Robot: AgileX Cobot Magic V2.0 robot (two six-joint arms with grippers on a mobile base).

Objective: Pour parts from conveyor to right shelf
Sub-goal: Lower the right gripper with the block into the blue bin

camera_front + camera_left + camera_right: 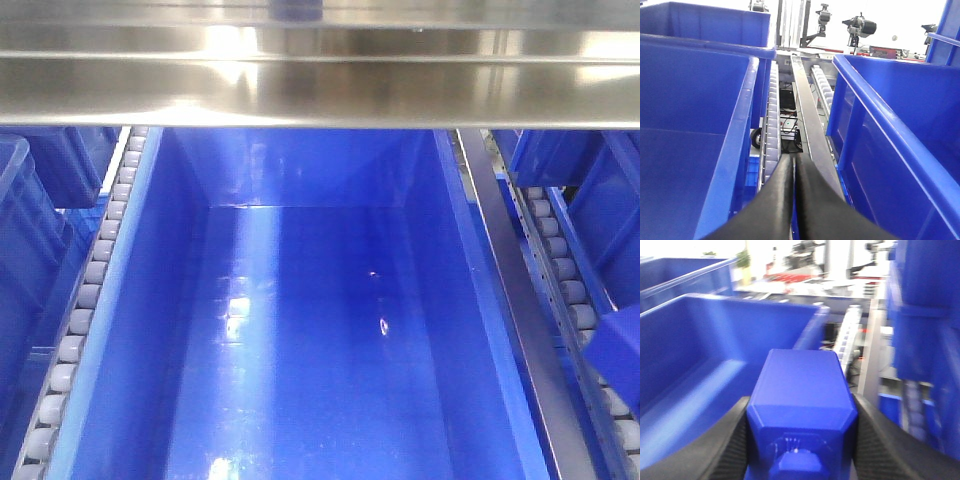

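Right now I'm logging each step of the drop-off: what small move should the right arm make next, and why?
Probably carry the blue block a little forward and left over the open bin, then release. The right gripper is clamped on the block beside the bin's rim, and the big bin in the front view looks empty.

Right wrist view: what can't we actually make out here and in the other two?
- Right wrist: motion blur smears the shelf and bins; the blue part, held by the right hand, hides what lies under it.
- Front: neither hand shows, and only a bit of the part at the right edge; the steel rail cuts off the bin's far end.
- Left wrist: the left hand is shut on nothing visible; fingertips are blurred in the lower middle.
- Conveyor: only partly in view.
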